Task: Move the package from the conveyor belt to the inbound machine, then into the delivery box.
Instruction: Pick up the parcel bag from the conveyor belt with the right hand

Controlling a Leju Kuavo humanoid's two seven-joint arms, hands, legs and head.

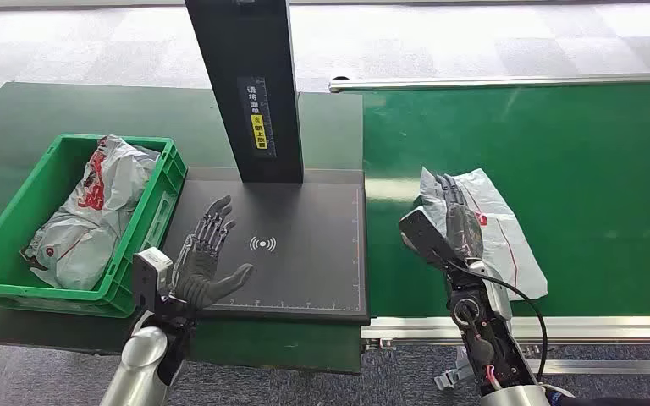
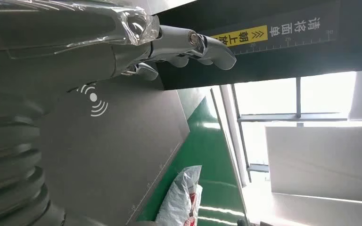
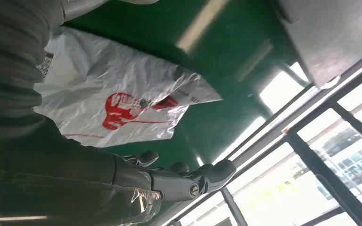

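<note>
— Nearest the lens, what does the robot show?
— Two silver arms rise from the bottom edge. Its left hand [image 1: 210, 258] hovers over the near left part of the dark scanner plate, fingers spread apart and holding nothing. Its right hand [image 1: 455, 222] reaches over the package, fingers extended across the top of the bag; whether they grip it cannot be told.

— And the biggest thing in the scene?
— That is the conveyor belt [image 1: 575, 161], a wide green surface on the right. Next comes the inbound machine [image 1: 305, 254], a flat black platform with a white signal mark and a tall dark post carrying a yellow label.

— Where is the package?
— The package [image 1: 508, 241], a grey plastic mailer with red print, lies on the belt just right of the machine's platform, near the belt's front edge.

— Anything on the left?
— The delivery box [image 1: 148, 233], a green crate, sits touching the platform's left side. A crumpled grey bag [image 1: 93, 216] with red markings lies inside it.
</note>
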